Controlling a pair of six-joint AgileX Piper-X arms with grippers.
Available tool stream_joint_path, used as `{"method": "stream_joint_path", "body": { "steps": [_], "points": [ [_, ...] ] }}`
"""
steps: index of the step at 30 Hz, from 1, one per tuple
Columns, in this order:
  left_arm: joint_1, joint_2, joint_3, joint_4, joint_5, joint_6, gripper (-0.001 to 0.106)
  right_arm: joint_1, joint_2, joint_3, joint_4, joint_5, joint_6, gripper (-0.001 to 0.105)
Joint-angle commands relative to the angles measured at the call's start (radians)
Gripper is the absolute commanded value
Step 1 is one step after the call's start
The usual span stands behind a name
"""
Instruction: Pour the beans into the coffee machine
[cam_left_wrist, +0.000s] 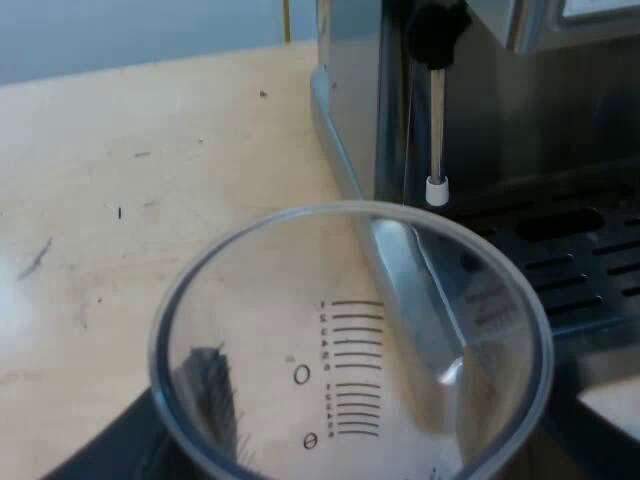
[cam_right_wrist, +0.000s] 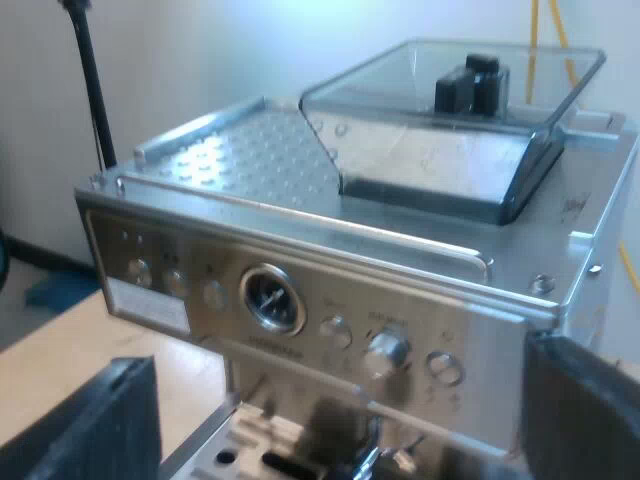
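A clear measuring glass (cam_left_wrist: 350, 340) with black graduation marks sits between the dark fingers (cam_left_wrist: 110, 445) of my left gripper (cam_left_wrist: 350, 455), which is shut on it. I look down into its round mouth and see the table through the wall. It hangs just beside the espresso machine (cam_left_wrist: 520, 120), near the steam wand (cam_left_wrist: 437, 120) and the drip tray grille (cam_left_wrist: 570, 270). My right gripper (cam_right_wrist: 340, 425) is open in front of the machine's control panel (cam_right_wrist: 280, 300), nothing between its fingers. The smoky bean hopper (cam_right_wrist: 450, 140) stands on the machine's top, its lid with a black knob (cam_right_wrist: 470, 82) on.
The light wooden table (cam_left_wrist: 130, 180) stretches away from the machine's base. A round pressure gauge (cam_right_wrist: 271, 297) and several knobs line the panel. A studded metal warming plate (cam_right_wrist: 240, 150) lies beside the hopper. A black pole (cam_right_wrist: 92, 90) rises behind the machine.
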Motion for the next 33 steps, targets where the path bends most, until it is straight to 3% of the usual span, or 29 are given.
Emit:
{"method": "stream_joint_path", "body": {
  "steps": [1,5,8,16,24,27,33],
  "points": [
    [0.002,-0.010,-0.059,0.082,-0.014,0.035,0.006,0.000,-0.028,-0.004,-0.037,0.023,-0.004,0.070],
    [0.002,-0.010,-0.112,0.143,-0.014,0.100,0.006,0.000,-0.035,-0.004,-0.101,0.044,-0.013,0.065],
    [0.002,-0.010,-0.157,0.158,-0.014,0.104,0.006,0.000,-0.035,-0.004,-0.145,0.066,-0.040,0.065],
    [0.002,0.000,-0.287,0.140,-0.011,0.104,0.006,0.000,-0.035,-0.004,-0.231,0.091,-0.213,0.077],
    [0.002,0.091,-0.414,0.098,-0.008,0.104,0.006,0.000,-0.031,-0.004,-0.301,0.124,-0.215,0.077],
    [-0.009,0.145,-0.464,0.063,0.023,0.104,0.006,0.000,-0.031,-0.004,-0.301,0.127,-0.215,0.077],
    [-0.095,0.314,-0.606,0.038,0.027,0.104,0.006,0.000,-0.031,-0.004,-0.301,0.127,-0.215,0.077]
  ]
}}
